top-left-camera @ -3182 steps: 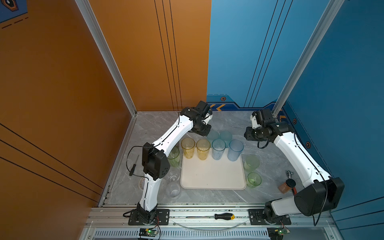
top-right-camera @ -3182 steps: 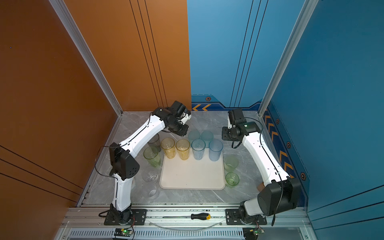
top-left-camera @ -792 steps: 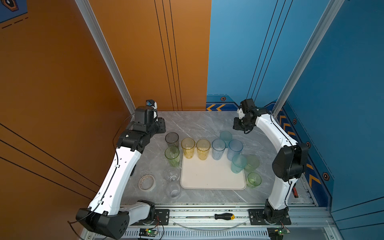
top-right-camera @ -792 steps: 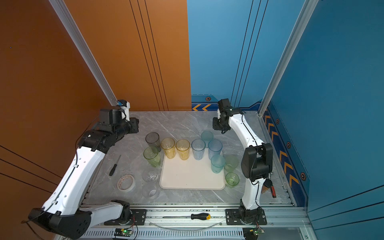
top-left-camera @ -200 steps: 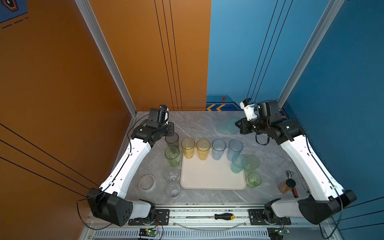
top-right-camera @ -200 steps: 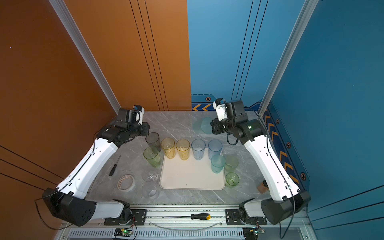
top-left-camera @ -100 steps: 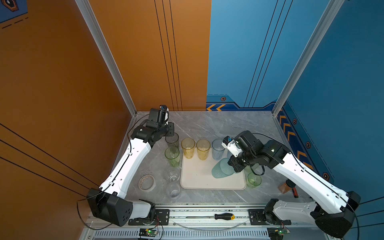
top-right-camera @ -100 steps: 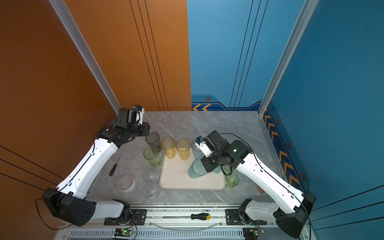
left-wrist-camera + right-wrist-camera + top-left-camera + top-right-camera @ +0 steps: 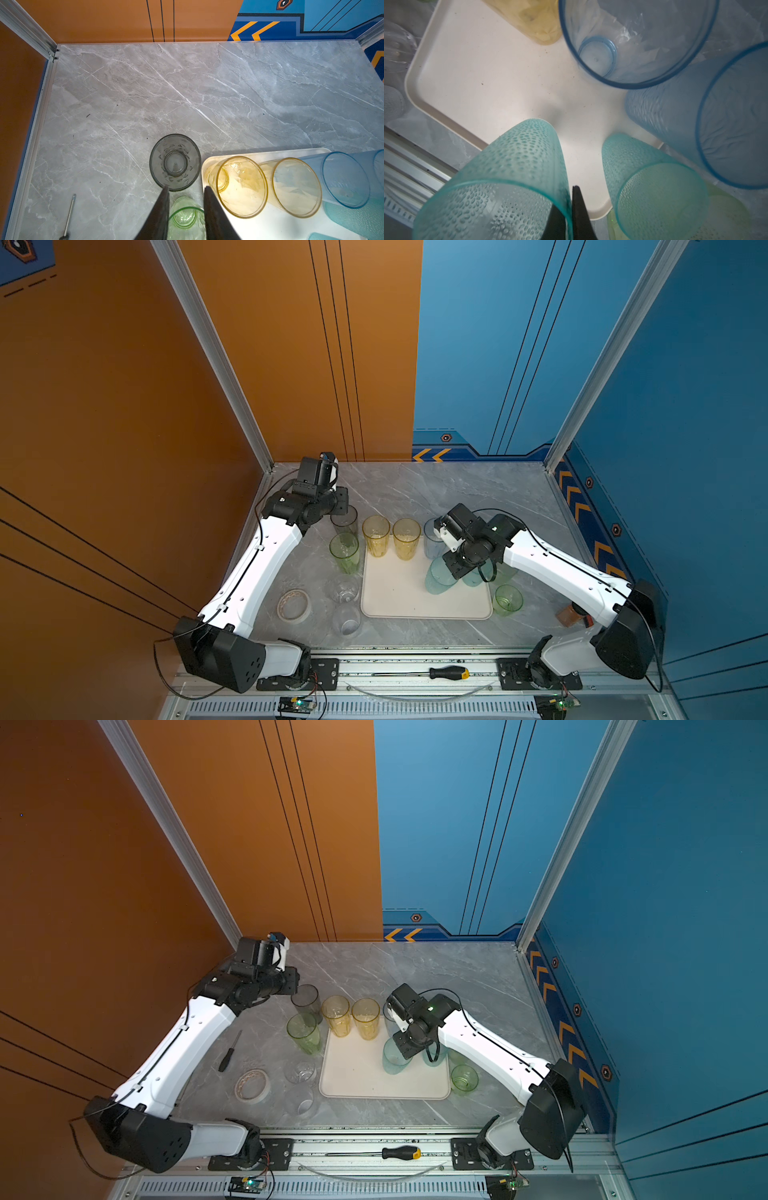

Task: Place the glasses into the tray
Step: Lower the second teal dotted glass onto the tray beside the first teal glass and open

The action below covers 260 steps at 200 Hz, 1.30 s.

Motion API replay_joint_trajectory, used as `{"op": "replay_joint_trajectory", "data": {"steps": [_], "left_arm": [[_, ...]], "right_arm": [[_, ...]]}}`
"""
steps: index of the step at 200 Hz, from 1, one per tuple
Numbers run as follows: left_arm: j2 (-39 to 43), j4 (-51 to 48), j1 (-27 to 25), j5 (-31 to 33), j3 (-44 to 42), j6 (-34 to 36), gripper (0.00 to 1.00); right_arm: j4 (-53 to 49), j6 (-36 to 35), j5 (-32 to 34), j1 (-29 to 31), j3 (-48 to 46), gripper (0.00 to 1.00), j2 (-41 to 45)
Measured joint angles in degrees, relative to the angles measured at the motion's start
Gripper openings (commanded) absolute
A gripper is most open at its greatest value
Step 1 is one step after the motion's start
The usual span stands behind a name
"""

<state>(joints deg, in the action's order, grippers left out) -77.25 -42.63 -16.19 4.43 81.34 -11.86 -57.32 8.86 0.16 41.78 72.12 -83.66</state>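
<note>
1. While the right gripper [image 9: 566,199] clamps the rim wall of a dimpled teal glass [image 9: 508,166], one finger inside and one outside, the glass hangs over the near-right part of the cream tray [image 9: 395,597]. Whether its base already touches the tray floor cannot be told.
2. Just to its right stands a second teal glass [image 9: 654,176]. On the far side stand the blue glasses [image 9: 633,41], all close together. The gap looks narrow, so the glass should probably go straight down with no sideways swing.
3. In a top view the held teal glass [image 9: 395,1056] seems to lean a little. It would be best levelled first, so the base lands flat rather than on an edge.
4. The jaws should part only once the glass rests on the tray. The gripper should then lift straight up — otherwise the inner finger may catch the rim and tip the glass into its neighbours.
5. At the far left the left gripper [image 9: 186,188] hovers with its jaws partly apart and nothing between them. It is above a smoky grey glass [image 9: 175,162].
6. That glass stands on the table [image 9: 187,93], just left of the tray's far-left corner and beside the yellow glasses [image 9: 376,535] — a likely next pick.
</note>
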Motion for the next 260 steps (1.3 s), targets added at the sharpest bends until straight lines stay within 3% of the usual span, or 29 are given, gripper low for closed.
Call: {"op": "replay_joint_trajectory", "data": {"steps": [183,260], "left_arm": [[-0.6,-0.7,0.4,0.0,0.0,0.0,0.31],[-1.0,-0.7,0.4,0.0,0.0,0.0,0.31]], "right_arm": [[1.5,-1.5,5.1,-3.8,1.6,0.03,-8.0],[2.1,-2.0,5.0,-3.9,2.5,0.12,-9.0]]}}
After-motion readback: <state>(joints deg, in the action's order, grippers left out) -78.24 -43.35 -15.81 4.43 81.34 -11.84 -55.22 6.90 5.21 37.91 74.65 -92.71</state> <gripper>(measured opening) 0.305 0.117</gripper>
